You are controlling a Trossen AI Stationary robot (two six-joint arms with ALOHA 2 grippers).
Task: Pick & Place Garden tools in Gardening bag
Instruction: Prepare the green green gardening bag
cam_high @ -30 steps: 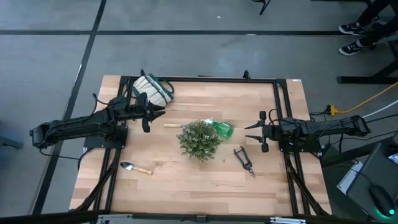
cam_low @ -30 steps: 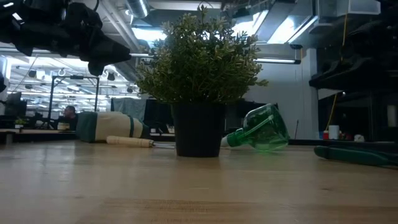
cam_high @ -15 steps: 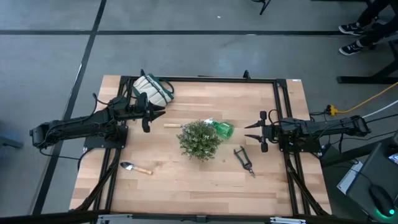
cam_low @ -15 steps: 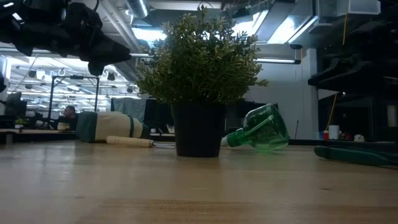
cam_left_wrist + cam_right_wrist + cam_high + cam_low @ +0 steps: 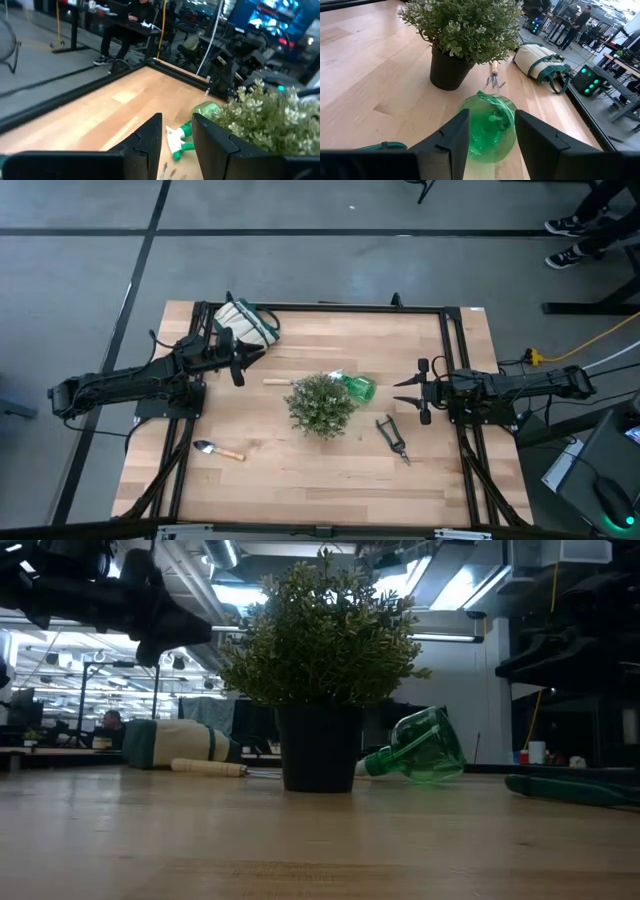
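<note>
The cream gardening bag (image 5: 248, 323) with dark green trim lies on its side at the table's far left. A short wooden-handled rake (image 5: 278, 381) lies left of the plant. A bright green plastic tool (image 5: 358, 387) lies on its side to the plant's far right. Dark pruning shears (image 5: 393, 437) lie near right of the plant. A silver trowel (image 5: 217, 450) lies at the near left. My left gripper (image 5: 245, 365) hovers open just near of the bag and holds nothing. My right gripper (image 5: 405, 392) hovers open right of the green tool (image 5: 487, 125) and holds nothing.
A round bushy plant (image 5: 320, 405) in a dark pot stands at the table's middle, between the two grippers. A black frame rail (image 5: 455, 360) runs along the table's edges. People sit at desks in the room beyond the table.
My left gripper has turned a little about its wrist and edged toward the bag. The tools, the bag and the plant lie where they were.
</note>
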